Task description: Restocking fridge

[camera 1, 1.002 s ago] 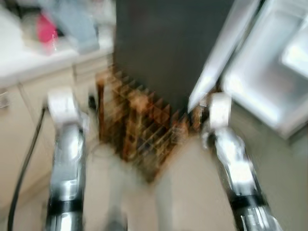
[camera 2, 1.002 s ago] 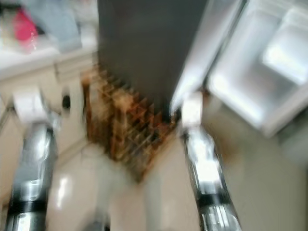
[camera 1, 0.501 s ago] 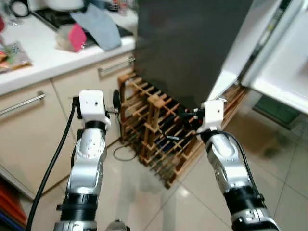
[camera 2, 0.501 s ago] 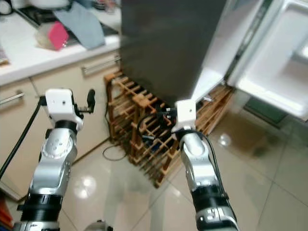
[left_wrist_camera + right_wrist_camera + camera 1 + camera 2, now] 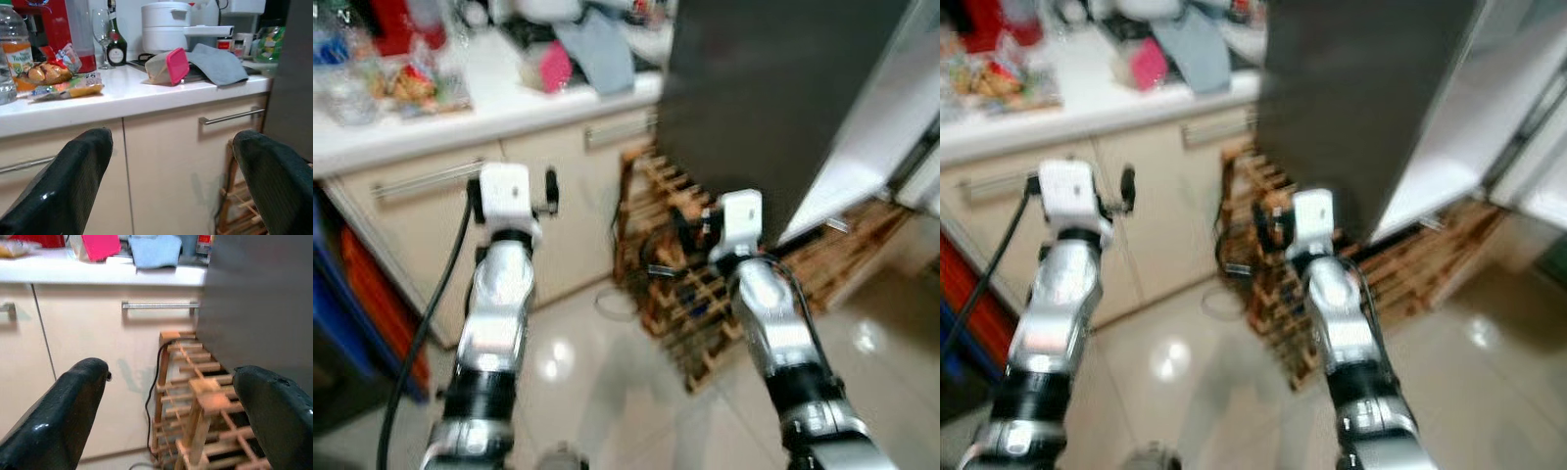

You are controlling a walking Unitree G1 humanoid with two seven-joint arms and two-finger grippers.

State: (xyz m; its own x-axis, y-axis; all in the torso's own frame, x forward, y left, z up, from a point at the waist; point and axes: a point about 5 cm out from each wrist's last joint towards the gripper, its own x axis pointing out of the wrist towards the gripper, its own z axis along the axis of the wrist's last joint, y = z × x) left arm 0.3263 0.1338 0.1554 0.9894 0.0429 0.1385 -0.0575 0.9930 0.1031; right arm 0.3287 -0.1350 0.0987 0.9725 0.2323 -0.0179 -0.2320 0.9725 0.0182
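The fridge [image 5: 773, 88] shows its dark side panel at the upper right, with its white door [image 5: 891, 127] swung open at the right edge. On the white counter [image 5: 122, 95] lie a water bottle [image 5: 12, 49], snack packets [image 5: 51, 73], a tub with a pink lid [image 5: 168, 66] and a grey cloth [image 5: 217, 63]. My left gripper [image 5: 173, 142] is raised in front of the cabinet, open and empty. My right gripper [image 5: 171, 374] is held out towards the wooden rack, open too, with nothing between its fingers.
A wooden wine rack [image 5: 685, 264] stands on the tiled floor between the cabinet and the fridge, with a cable [image 5: 152, 396] running down beside it. Cabinet fronts carry bar handles [image 5: 230, 116]. Red and blue objects [image 5: 362, 284] sit low at the left. A wine glass [image 5: 100, 29] and dark bottle [image 5: 116, 46] stand on the counter.
The camera has swung left: the counter and cabinet now take more of the picture and the fridge door has slid to the right edge. Both arms keep the same raised pose.
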